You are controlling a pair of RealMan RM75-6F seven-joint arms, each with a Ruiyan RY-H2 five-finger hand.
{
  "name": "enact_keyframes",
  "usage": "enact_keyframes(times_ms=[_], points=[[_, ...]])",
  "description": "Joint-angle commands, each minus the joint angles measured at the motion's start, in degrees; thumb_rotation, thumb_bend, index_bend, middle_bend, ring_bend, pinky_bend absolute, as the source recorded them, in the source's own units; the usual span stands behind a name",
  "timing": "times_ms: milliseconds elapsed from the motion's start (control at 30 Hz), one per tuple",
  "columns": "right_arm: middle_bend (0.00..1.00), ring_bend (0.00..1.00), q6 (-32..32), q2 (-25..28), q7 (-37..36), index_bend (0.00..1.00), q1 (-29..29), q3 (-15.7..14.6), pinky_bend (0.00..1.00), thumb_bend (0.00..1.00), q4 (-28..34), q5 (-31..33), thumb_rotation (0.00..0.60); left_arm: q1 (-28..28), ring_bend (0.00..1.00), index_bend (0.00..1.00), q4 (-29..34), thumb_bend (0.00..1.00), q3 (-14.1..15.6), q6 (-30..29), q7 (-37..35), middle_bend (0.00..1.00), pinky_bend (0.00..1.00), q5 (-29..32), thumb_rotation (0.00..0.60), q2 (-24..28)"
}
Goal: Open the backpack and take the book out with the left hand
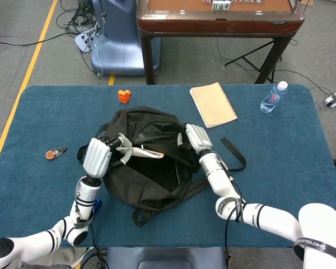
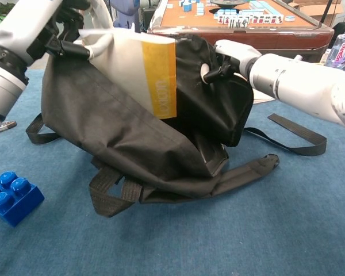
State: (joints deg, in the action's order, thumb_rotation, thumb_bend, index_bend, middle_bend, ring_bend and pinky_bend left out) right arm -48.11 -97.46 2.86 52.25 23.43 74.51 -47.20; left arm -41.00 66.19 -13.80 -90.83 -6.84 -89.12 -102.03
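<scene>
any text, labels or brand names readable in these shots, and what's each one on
Book, yellow band: vertical print there, too blurred to read.
Water bottle: red lettering on the label, too blurred to read.
Right arm, band near the shoulder: small print, too small to read.
Tiles on the far wooden table: markings too small to read.
Spiral notebook: no text visible on the cover.

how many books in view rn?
2. A white book with a yellow band, half out of the backpack, held by the left hand. A tan spiral notebook lies beyond the backpack. More may be hidden inside.
</scene>
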Motion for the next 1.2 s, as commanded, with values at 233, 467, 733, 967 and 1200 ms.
enact_keyframes(times_ms=[233, 467, 733, 967, 1200], points=[[0.41, 0.25, -0.8, -0.1, 0.2, 0.61, -0.9, -2.2, 0.27, 0.71, 0.6, -2.7, 0.6, 0.5, 0.84, 0.79, 4.2, 0.53, -2.4, 2.5, -0.8, 0.88, 0.87, 3.5, 0.6, 0.3], [0.41, 0.25, -0.6, -0.4, 0.2, 0.61, -1.3, -3.9, 0.27, 0.7, 1.0, -4.9, 0.6, 0.7, 0.83, 0.79, 6.1, 0.53, -4.7, 2.9, -2.5, 0.88, 0.87, 5.5, 0.6, -0.1], [0.41, 0.25, -0.1, -1.1, 0.1, 0.61, -1.8, -5.6, 0.27, 0.7, 0.7, -6.9, 0.6, 1.1, 0.81, 0.79, 10.6, 0.53, -8.4, 3.6, -5.0, 0.88, 0.87, 8.7, 0.6, 1.0], [0.41, 0.25, -0.5, -1.9, 1.2, 0.61, -2.1, -7.2, 0.27, 0.7, 0.6, -8.9, 0.6, 1.6, 0.81, 0.79, 16.1, 0.53, -11.6, 6.2, -7.2, 0.88, 0.87, 13.8, 0.6, 1.9], [0.41, 0.25, 0.5, -1.7, 1.1, 0.61, -2.6, -9.1, 0.27, 0.69, 1.9, -11.0, 0.6, 0.8, 0.8, 0.79, 16.8, 0.53, -13.8, 7.9, -5.6, 0.88, 0.87, 16.1, 0.6, 2.6]])
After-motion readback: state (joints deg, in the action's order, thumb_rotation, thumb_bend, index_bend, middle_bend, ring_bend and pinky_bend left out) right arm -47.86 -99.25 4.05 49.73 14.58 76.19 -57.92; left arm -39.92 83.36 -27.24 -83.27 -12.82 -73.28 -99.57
